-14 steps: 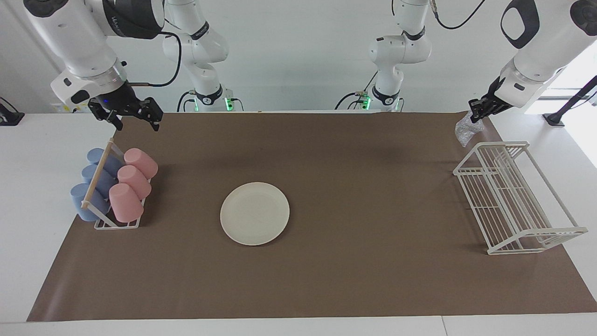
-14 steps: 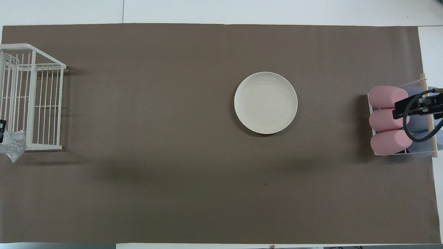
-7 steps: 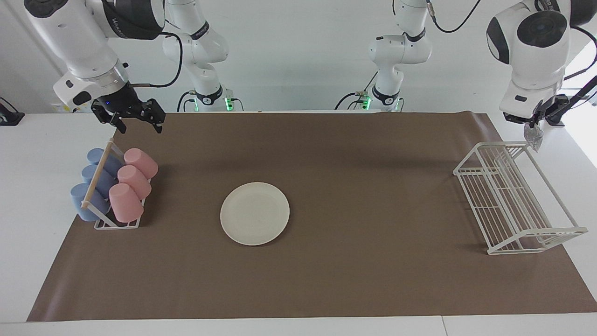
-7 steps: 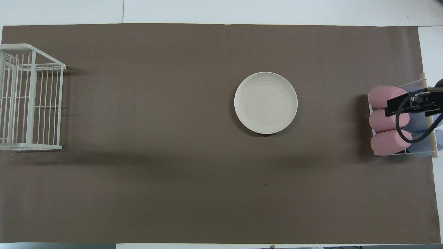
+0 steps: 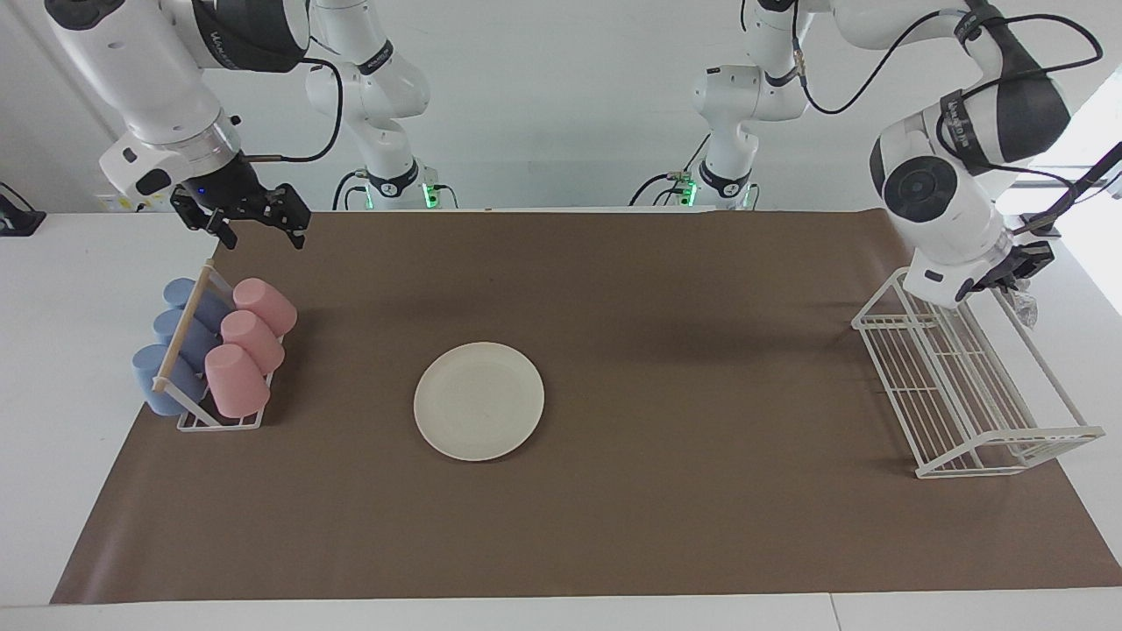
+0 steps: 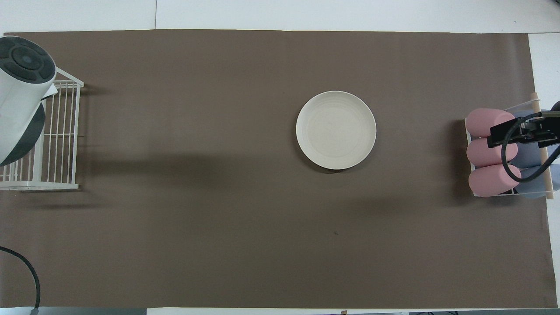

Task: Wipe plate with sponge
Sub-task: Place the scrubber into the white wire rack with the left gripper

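At mid-surface the plate (image 5: pixel 479 400) lies flat and bare on the brown mat (image 5: pixel 614 526), free for wiping from above. No sponge touches it yet. The sponge (image 5: pixel 1024 305), as far as one can tell, is the small silvery wad hanging from the left gripper (image 5: pixel 1017 272), which is clenched on it above the white rack (image 5: pixel 964 386) at the left arm's end, well apart from the plate; letting it go there looks like the next step. The right gripper (image 5: pixel 254 223) hangs released and empty over the cup rack (image 5: pixel 210 350) of pink and blue cups, and waits. Around the mat the surface is white, with a plain white wall at the robots' end.
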Robot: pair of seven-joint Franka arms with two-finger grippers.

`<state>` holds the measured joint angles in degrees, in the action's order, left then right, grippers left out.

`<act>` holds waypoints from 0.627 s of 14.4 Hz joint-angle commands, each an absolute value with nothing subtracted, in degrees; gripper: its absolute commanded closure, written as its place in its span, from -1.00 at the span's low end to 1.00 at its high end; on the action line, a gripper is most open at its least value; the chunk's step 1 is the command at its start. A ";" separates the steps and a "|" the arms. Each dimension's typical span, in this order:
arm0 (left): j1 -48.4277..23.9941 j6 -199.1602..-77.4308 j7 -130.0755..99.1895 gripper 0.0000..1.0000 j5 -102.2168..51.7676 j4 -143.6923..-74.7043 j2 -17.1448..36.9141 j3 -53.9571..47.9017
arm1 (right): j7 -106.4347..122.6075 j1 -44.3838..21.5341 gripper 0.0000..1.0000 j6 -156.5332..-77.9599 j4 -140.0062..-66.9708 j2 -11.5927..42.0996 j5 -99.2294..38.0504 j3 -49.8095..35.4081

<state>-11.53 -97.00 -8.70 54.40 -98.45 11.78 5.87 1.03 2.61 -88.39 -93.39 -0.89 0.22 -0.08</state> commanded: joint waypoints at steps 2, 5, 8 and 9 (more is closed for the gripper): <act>-16.52 -94.84 -19.06 1.00 59.24 -103.44 12.30 6.68 | 0.18 2.99 -1.00 -89.65 -95.01 -2.20 -0.79 -0.18; -19.24 -94.83 -30.29 1.00 59.33 -108.44 11.52 6.68 | 0.18 2.90 -1.00 -89.82 -94.66 -2.11 -0.79 -0.18; -19.25 -95.44 -33.99 1.00 59.33 -110.21 11.16 6.59 | 0.18 2.90 -1.00 -89.65 -94.66 -2.20 -0.79 -0.18; -19.25 -96.15 -36.71 1.00 59.41 -111.78 10.55 6.59 | 0.18 2.90 -1.00 -89.65 -94.66 -2.20 -0.79 -0.18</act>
<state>-18.54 -95.32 -32.44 58.18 -108.13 12.87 5.91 1.02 2.61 -88.62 -93.39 -1.04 0.21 -0.08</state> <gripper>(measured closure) 0.960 0.000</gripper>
